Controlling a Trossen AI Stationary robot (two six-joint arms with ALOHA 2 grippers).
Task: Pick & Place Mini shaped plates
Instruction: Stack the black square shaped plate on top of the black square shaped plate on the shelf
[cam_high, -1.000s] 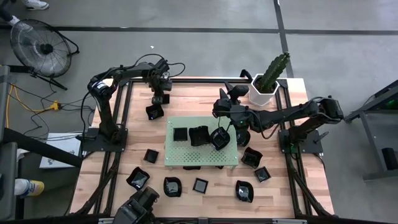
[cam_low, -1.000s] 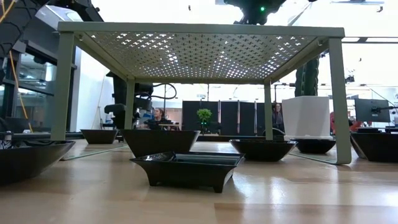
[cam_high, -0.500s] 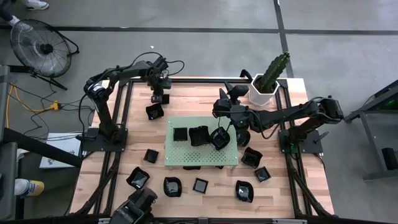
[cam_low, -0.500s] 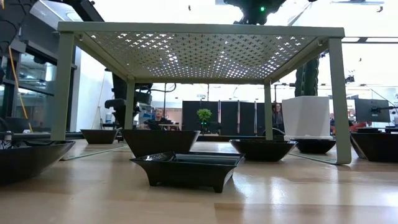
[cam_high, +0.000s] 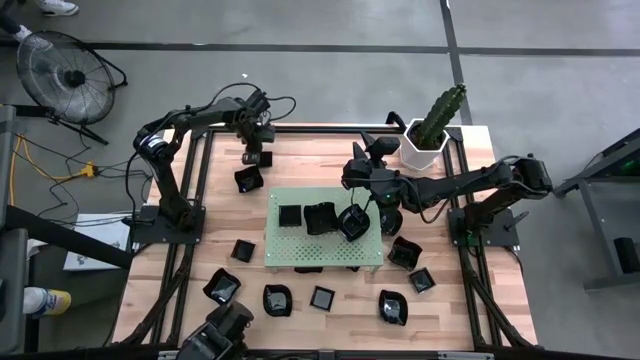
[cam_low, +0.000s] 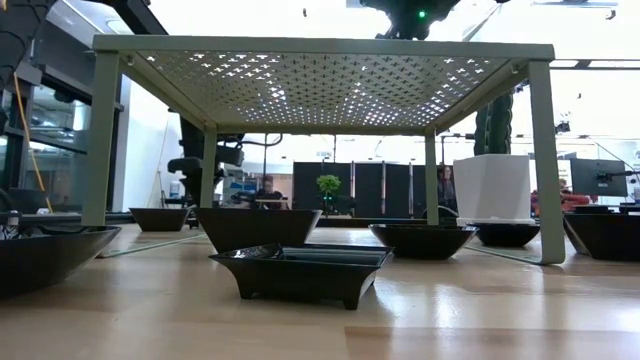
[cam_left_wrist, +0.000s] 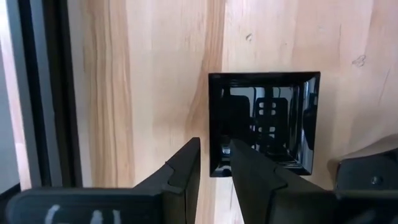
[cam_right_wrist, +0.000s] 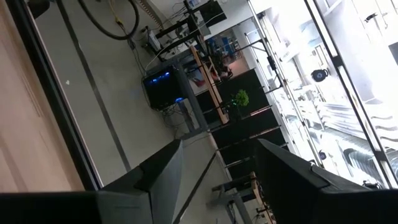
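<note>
Part open around one wall of a square black dish (cam_left_wrist: 264, 121), the left gripper (cam_left_wrist: 214, 165) sits at the far left of the wooden table (cam_high: 310, 150) — its fingers stand close together with the dish's rim between them, and the dish rests on the wood. From above, that same dish (cam_high: 248, 179) lies just outside the green perforated stand (cam_high: 290, 248), near its far left corner.

The right gripper (cam_high: 357, 213) reaches over the stand from the right, above a dark dish (cam_high: 352, 224) on the stand's top; its fingers (cam_right_wrist: 283, 180) are spread wide, and its wrist camera shows only the room beyond between them, so it does not have hold of that dish. Two more black dishes (cam_high: 305, 216) sit side by side on the stand's top, left of that one.

Other small black dishes (cam_high: 322, 297) lie scattered on the table — several along the near edge, a few to the right of the stand. From table height, a shallow black dish (cam_low: 300, 270) sits in front of the stand, with others behind it. A white pot (cam_high: 422, 148) holding a cactus stands at the far right corner.
</note>
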